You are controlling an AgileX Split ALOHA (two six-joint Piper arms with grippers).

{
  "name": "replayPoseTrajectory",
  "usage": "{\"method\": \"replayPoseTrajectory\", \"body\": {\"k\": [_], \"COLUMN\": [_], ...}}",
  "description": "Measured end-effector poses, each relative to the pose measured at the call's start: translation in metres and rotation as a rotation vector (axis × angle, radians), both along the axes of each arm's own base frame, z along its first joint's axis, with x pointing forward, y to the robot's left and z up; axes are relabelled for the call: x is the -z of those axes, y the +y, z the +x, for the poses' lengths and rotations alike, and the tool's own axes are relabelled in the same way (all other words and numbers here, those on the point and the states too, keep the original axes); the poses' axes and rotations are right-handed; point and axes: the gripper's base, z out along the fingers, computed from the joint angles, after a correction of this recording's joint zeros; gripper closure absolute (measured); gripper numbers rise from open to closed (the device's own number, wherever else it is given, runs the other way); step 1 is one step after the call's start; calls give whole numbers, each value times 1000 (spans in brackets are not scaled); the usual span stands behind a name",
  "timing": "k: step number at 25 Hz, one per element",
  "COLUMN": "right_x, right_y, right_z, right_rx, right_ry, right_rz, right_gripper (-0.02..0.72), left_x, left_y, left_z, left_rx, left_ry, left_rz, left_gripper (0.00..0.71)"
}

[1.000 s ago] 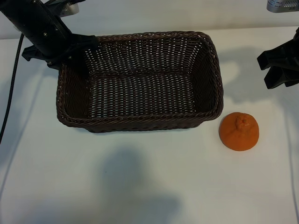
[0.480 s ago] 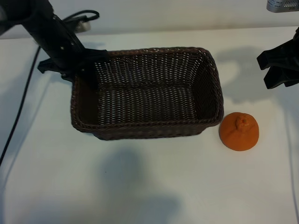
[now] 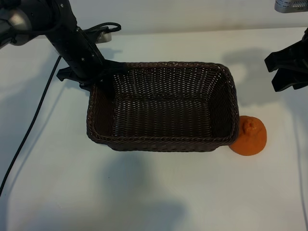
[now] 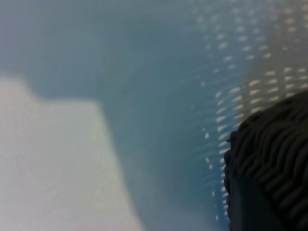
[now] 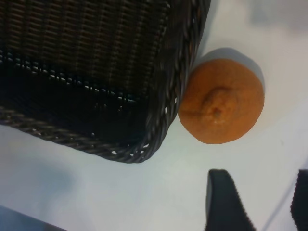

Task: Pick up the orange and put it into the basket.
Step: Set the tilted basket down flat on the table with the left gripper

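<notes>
The dark brown woven basket (image 3: 163, 142) stands mid-table. My left gripper (image 3: 103, 80) is shut on its back left corner rim, one finger inside the wall and one outside. The left wrist view shows mostly blurred tabletop, with a piece of the weave (image 4: 274, 163) close up. The orange (image 3: 251, 138) lies on the white table against the basket's front right corner, knob up, partly hidden behind the rim. In the right wrist view the orange (image 5: 222, 109) touches the basket's corner (image 5: 161, 137). My right gripper (image 3: 288, 72) hangs open and empty at the right edge, behind the orange, its fingertips (image 5: 222, 202) apart.
A black cable (image 3: 29, 130) trails from the left arm across the left side of the table. Bare white tabletop (image 3: 144, 192) lies in front of the basket. A grey fixture (image 3: 291, 5) sits at the top right corner.
The left arm has dragged the basket right and toward the front by its corner. The basket's right end now reaches the orange. The right arm has stayed still.
</notes>
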Motion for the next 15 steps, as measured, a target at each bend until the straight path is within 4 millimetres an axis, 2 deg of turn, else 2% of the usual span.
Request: {"method": "replayPoseTrajectory", "body": {"k": [15], "right_x": [0], "right_y": [0], "right_z": [0], "right_rx": [0], "right_ry": [0], "right_rz": [0], "right_gripper": [341], "left_x": [0], "left_y": [0], "left_z": [3], "left_rx": [-10], "left_ry": [-33], "left_rz": [0], "left_gripper": [503]}}
